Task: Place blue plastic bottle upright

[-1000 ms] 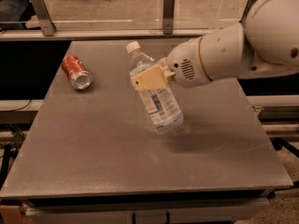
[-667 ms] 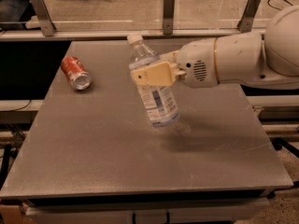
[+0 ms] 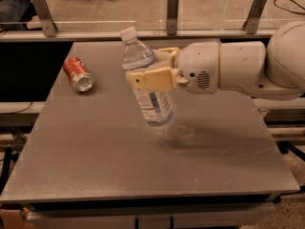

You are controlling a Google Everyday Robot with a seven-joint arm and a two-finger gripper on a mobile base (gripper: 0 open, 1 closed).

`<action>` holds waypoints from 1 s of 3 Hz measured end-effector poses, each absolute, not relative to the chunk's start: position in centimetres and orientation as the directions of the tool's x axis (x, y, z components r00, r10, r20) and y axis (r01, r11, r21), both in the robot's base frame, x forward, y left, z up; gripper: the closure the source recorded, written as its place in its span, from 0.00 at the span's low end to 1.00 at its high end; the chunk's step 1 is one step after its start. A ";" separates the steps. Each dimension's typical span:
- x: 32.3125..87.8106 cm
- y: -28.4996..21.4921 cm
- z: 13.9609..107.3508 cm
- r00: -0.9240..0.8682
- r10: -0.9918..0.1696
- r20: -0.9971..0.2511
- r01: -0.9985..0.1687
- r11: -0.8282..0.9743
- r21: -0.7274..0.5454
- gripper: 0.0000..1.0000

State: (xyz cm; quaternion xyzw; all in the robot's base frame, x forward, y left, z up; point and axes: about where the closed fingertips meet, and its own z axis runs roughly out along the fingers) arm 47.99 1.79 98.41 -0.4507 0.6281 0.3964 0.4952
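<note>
**Camera view, single entry.**

- **Bench** [image 3: 119, 171]: flat grey slab with a matte, finely speckled and lightly scratched top and square edges. The near edge and both side edges show.
- **Red soda can** [image 3: 78, 74]: metal cylinder lying on its side near the bench's far-left corner, silver end facing the camera. It is the landmark for this entry.
- **Blue plastic bottle** [image 3: 153, 104]: clear, bluish, ribbed plastic with a white screw cap [image 3: 127, 33] and a white-and-blue label. It sits to the right of the can, well apart from it, and is held in the air. It is tilted, with the cap leaning toward the can and the base pointing away. The base appears to be off the bench, with a soft shadow below and to the right.
- **Pincer** [image 3: 143, 67]: tan, blocky fingers [image 3: 152, 78] closed around the bottle's upper body just under the shoulder, one in front and one behind.
- **Arm** [image 3: 238, 66]: smooth white rounded casing reaching in level from the right, on the side away from the can.

**Change from the earlier frames:** the bottle stands a little nearer to upright than a second ago. Its cap has moved slightly toward the can, and the arm now lies more level. The can has not moved.

**Open room:** bare bench lies between the can and the bottle and across the whole near half. A railing with metal posts [image 3: 172, 11] runs behind the far edge.
</note>
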 end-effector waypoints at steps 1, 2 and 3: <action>48.0 1.7 98.4 -0.104 -0.177 -0.979 -0.958 0.282 0.050 1.00; 48.5 2.2 98.5 -0.058 -0.154 -0.986 -0.962 0.273 0.014 1.00; 49.4 2.6 98.9 0.036 -0.118 -0.992 -0.964 0.259 -0.066 1.00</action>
